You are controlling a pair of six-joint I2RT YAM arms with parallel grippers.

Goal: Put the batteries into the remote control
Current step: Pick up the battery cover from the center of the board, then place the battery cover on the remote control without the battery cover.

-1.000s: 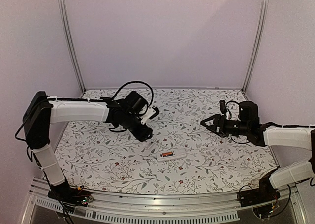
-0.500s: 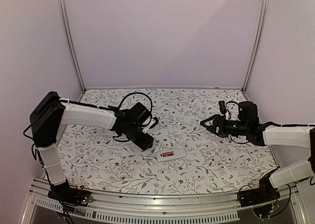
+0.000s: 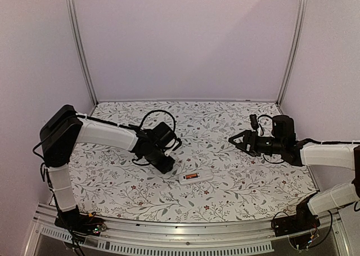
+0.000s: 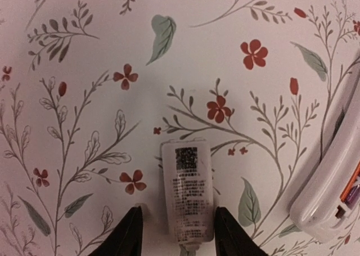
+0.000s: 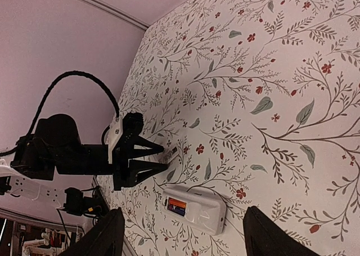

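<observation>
Left claw point(image 4: 177, 211) jaws apart, straddling cover point(image 4: 187, 191); right claw point(image 3: 235, 142) apart, empty. Risk: off-centre closing skids cover toward remote point(image 4: 332, 177) at 3 o'clock.

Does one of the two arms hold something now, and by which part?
Nothing is held. The left fingers stand either side of a small white labelled plastic piece lying flat, a gap showing. The right fingers are open, empty.

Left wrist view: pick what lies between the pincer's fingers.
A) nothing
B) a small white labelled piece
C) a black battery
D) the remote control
B: the small white labelled piece lies flat between the fingers of the left pincer; the remote control sits off to one side.
</observation>
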